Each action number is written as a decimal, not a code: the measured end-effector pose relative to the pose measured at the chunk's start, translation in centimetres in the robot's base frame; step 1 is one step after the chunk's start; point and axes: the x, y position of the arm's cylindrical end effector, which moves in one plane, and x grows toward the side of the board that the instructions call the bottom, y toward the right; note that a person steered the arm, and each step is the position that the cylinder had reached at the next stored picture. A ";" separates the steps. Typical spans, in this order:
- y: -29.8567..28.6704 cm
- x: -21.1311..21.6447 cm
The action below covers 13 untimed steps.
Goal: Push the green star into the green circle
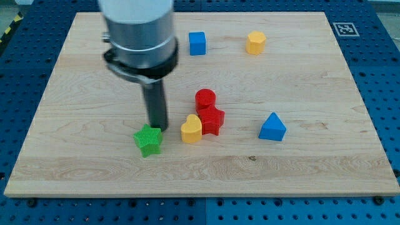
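The green star (148, 140) lies on the wooden board (312, 169), left of centre and toward the view's bottom. My tip (157, 128) stands right at the star's upper right edge, touching or nearly touching it. The rod rises from there to the large grey arm body (140, 34), which covers part of the board at the view's top left. No green circle shows in this view; it may be hidden behind the arm.
A yellow heart (191, 129) lies just right of my tip, against a red star-like block (213, 120) with a red cylinder (205, 99) above it. A blue triangle (272, 127) lies further right. A blue cube (197, 43) and a yellow hexagon (255, 42) sit near the top.
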 end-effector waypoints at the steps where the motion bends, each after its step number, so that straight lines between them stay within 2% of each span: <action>1: -5.3 0.0; 2: -7.7 1.4; 3: -6.8 5.3; 4: -2.4 6.0; 6: 0.1 6.4; 7: 0.3 5.4; 9: 0.6 0.4; 11: 5.9 -0.3; 13: 5.1 -3.6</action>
